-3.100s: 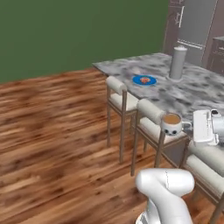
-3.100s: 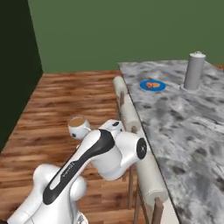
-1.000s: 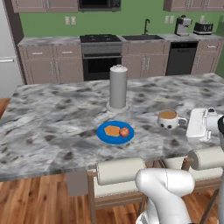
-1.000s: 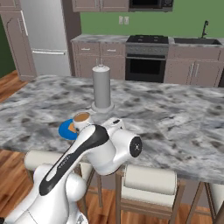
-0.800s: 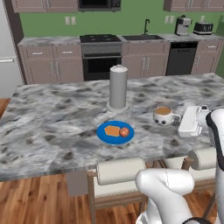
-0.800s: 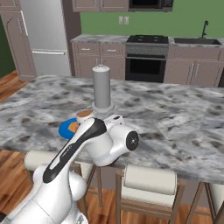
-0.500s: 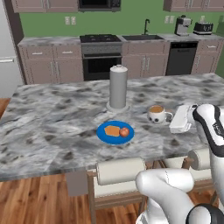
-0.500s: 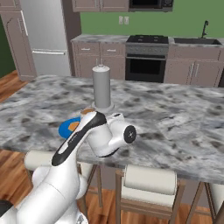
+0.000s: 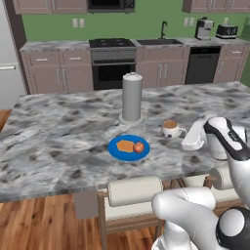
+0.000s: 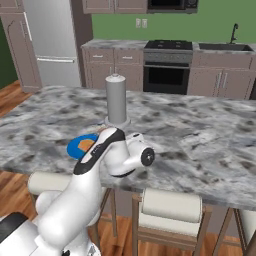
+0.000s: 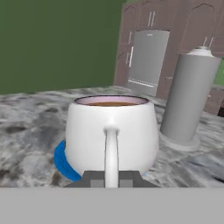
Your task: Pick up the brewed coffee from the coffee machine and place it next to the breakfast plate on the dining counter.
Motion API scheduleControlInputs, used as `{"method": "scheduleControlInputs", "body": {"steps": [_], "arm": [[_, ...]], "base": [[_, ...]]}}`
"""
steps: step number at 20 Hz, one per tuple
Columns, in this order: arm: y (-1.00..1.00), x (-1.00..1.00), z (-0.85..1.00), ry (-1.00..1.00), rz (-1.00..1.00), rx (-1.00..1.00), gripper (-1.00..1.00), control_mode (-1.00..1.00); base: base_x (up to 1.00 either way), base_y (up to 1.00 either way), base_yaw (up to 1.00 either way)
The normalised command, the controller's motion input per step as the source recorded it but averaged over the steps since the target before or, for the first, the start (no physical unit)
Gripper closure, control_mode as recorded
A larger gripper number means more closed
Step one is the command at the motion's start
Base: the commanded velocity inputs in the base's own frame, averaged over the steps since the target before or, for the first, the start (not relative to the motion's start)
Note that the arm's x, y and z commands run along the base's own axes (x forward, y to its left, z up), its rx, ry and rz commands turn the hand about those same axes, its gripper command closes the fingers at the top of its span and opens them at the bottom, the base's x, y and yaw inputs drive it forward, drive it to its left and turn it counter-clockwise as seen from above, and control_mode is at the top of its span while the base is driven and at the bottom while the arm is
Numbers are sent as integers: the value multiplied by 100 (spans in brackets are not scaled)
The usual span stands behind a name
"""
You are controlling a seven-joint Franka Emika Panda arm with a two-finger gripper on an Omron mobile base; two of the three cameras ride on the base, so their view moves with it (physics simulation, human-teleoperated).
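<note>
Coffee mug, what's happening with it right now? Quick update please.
Fingers clamp the mug by its handle. Mug sits low over the dining counter, right of the blue plate. Tall grey cylinder stands just behind.

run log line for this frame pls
phase: placing | pincer: shut on white round coffee mug handle | mug: upright, beside round blue breakfast plate | surface: grey-white marbled dining counter

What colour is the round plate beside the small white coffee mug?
Bright blue; the round plate shows best in the left base view.
</note>
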Motion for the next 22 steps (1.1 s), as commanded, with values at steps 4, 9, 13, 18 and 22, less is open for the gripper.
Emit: {"method": "scheduleControlInputs", "body": {"steps": [4, 9, 13, 18, 22], "arm": [[18, 33, -37, -2, -21, 0, 100, -100], [5, 52, -5, 0, -15, 0, 100, -100], [-10, 57, -8, 0, -3, 0, 100, -100], [-26, 38, -20, 0, 0, 0, 100, -100], [-34, 17, -32, 0, 0, 0, 100, -100]], "base": [[0, 0, 0], [0, 0, 0], [0, 0, 0], [0, 0, 0], [0, 0, 0]]}}
